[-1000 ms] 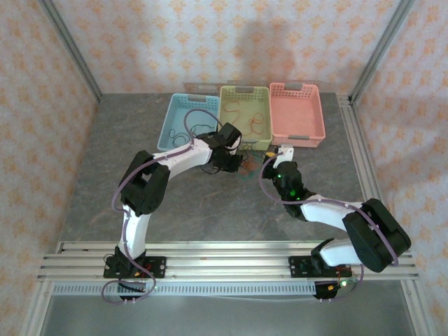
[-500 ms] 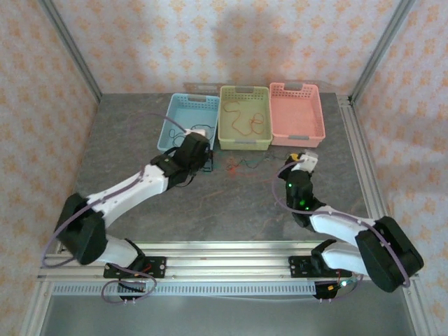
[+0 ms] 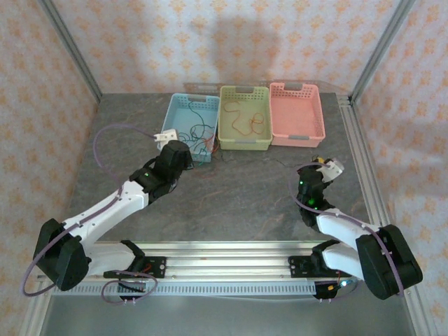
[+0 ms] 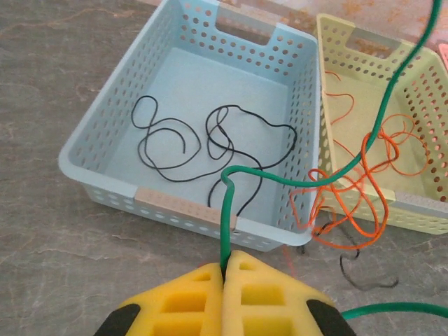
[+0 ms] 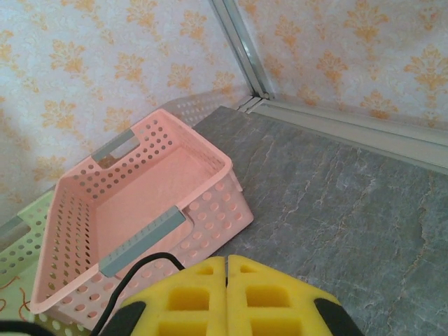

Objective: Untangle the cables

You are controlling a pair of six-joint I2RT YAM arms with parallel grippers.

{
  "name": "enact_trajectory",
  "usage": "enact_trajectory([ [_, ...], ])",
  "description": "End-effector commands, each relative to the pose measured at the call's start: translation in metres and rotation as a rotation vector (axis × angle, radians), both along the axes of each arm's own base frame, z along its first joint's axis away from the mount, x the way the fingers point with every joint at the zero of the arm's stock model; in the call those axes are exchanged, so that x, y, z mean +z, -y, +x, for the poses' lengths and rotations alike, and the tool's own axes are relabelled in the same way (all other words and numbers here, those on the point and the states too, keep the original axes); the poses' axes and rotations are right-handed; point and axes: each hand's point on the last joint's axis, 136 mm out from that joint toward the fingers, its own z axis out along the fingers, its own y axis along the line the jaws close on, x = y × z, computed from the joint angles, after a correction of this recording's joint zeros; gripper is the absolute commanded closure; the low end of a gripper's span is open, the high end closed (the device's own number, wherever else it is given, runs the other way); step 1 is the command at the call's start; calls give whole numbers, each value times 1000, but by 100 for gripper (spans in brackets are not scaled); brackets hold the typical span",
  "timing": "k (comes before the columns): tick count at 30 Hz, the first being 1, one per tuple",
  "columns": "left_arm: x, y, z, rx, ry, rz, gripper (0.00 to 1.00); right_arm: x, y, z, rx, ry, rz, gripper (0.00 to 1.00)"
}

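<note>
Grey table (image 3: 238,203), three bins along 12 o'clock: blue basket (image 3: 183,100), green basket (image 3: 245,91), pink basket (image 3: 297,87).
left gripper (image 4: 225,264) at 10 o'clock, pads clamped on green cable (image 4: 280,180), which runs off toward 1 o'clock. right gripper (image 5: 226,262) at 3 o'clock, pads pressed together; black wire (image 5: 136,260) beside its 9 o'clock pad, grip unclear. black cable (image 4: 175,150) lies loose in blue basket; orange cable (image 4: 364,189) tangle drapes over green basket's near corner.

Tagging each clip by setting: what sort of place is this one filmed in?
Likely a purpose-built robot test cell, not a real room: wallpaper-patterned panels framed by metal posts, an aluminium mounting rail along the table edge, and a row of plastic baskets.
</note>
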Motion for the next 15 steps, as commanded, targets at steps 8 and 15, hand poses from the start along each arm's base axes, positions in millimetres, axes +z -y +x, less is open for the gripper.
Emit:
enact_trajectory([
  [8, -1, -11, 5, 71, 15, 22, 100, 17, 15, -12, -69, 13, -58, 100],
  [15, 1, -36, 0, 163, 47, 25, 100, 65, 68, -50, -287, 92, -131, 100],
])
